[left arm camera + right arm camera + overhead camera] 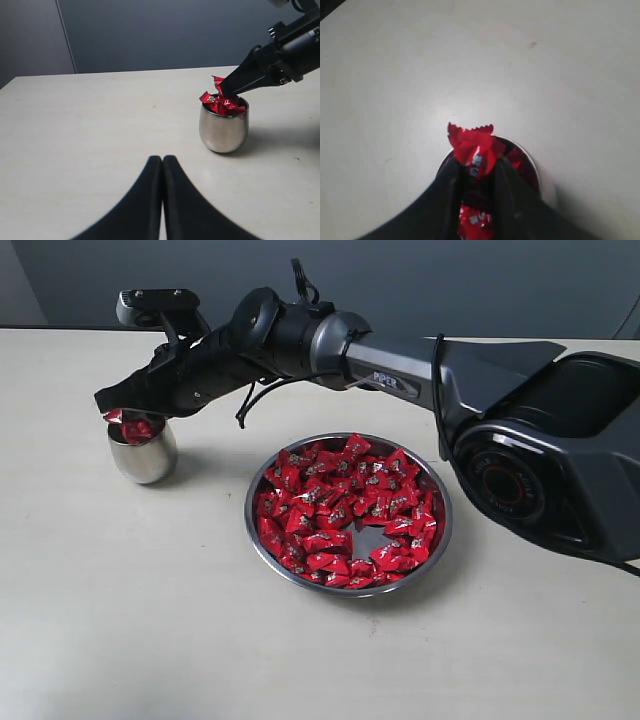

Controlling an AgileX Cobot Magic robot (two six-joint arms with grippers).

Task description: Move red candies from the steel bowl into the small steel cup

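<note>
The steel bowl (262,543) sits mid-table, filled with red candies (340,510). The small steel cup (142,460) stands to its left and holds several candies (220,103). My right gripper (112,410) has reached across and hangs just over the cup's mouth, shut on one red candy (470,145). That candy's crimped end sticks out past the fingertips (451,172), with the cup's rim (532,165) below. In the left wrist view my left gripper (162,159) is shut and empty, high over the table, a short way from the cup (223,131).
The right arm's dark elbow (545,475) stands close beside the bowl on the right. A grey wall (150,35) runs behind the far edge of the pale table (120,620).
</note>
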